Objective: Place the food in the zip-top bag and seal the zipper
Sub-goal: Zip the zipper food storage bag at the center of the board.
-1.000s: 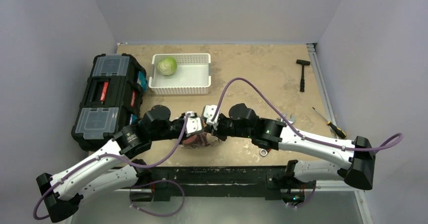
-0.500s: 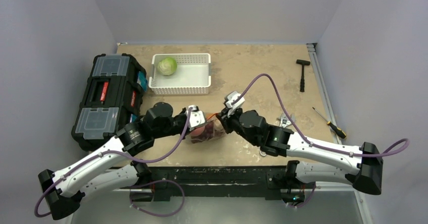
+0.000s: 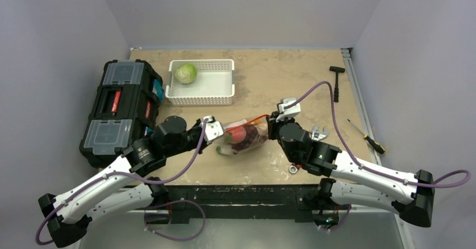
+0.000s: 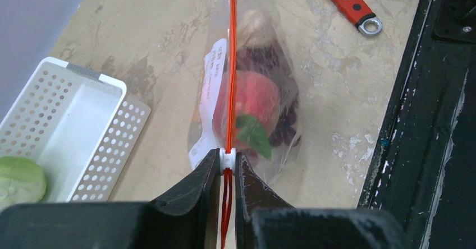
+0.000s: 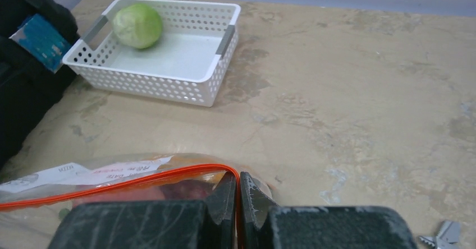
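Since a second ago the two jaws, then huddled together, have drawn apart, the right arm swinging out to the right, so the bag now hangs stretched between them over the front of the bench. Nearest the arms' bases lies one red-handled wrench, just right of the bag. The left jaws stand narrow, pinched on the zipper with its white slider between their tips. The right jaws are closed tight on the zipper's other end. The orange strip runs in a slight bow from one to the other. Through the clear plastic four pieces of food can be made out: one pink-red peach, one green leaf, one dark bunch of grapes and one pale piece at the far end. Right of these lies one screwdriver. On the left stands one black toolbox. Farther back sits one white basket holding a single green cabbage, and far right, one hammer.
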